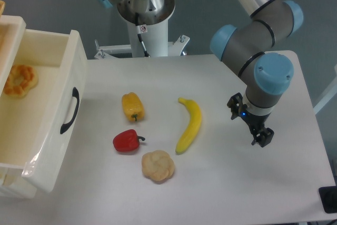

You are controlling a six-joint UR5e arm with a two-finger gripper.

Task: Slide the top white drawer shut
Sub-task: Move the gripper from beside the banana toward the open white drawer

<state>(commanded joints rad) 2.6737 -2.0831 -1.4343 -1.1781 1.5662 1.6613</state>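
The top white drawer (55, 151) stands pulled far out at the left edge of the table, with its front panel and black arched handle (70, 110) facing right. A golden ring-shaped pastry (20, 80) lies inside it. My gripper (261, 138) hangs over the right side of the table, far from the drawer and pointing down. Its black fingertips sit spread apart with nothing between them.
Toy food lies between the drawer and the gripper: a yellow pepper (132, 106), a red pepper (126, 141), a banana (190, 125) and a pale bun (158, 166). The arm's base column (146, 22) stands at the back.
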